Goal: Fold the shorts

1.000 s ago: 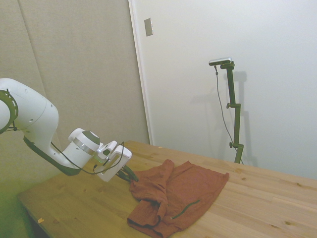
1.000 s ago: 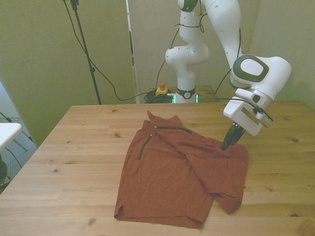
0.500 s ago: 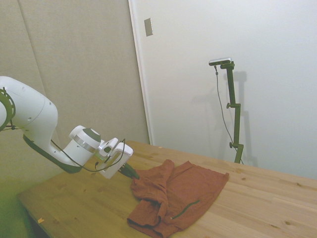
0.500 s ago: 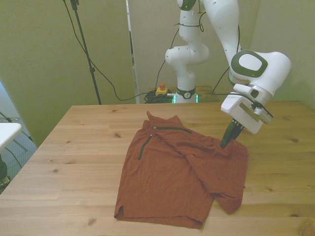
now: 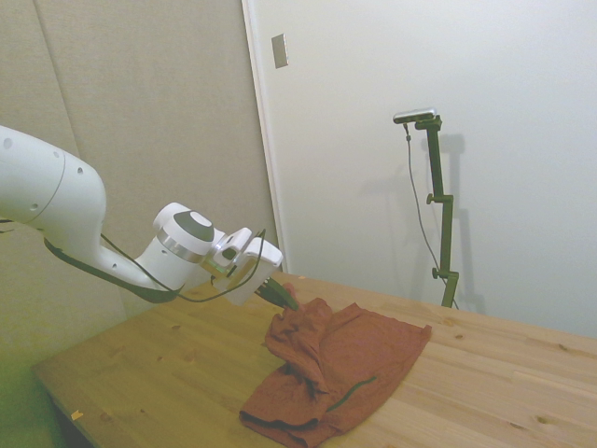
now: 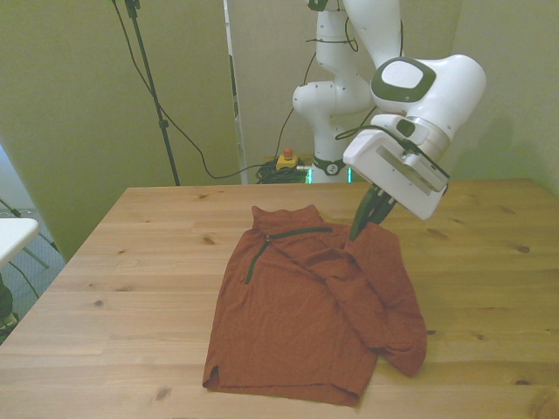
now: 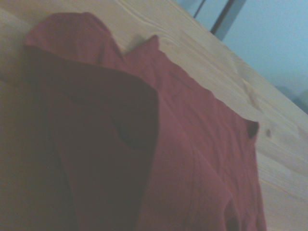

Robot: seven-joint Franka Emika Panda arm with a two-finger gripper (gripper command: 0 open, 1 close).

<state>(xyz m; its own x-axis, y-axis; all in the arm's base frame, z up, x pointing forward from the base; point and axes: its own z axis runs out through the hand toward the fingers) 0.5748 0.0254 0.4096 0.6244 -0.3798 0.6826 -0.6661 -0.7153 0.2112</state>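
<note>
On the wooden table [image 6: 131,262] lie the shorts [image 6: 306,314], one corner pinched up by our gripper [image 6: 360,229]. They look light and limp; we judge edges and corners best to grasp.

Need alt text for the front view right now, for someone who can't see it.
A white robot gripper pinches a corner of rust-red shorts, lifting that edge off a wooden table and drawing it over the rest of the garment, which lies flat.
</note>
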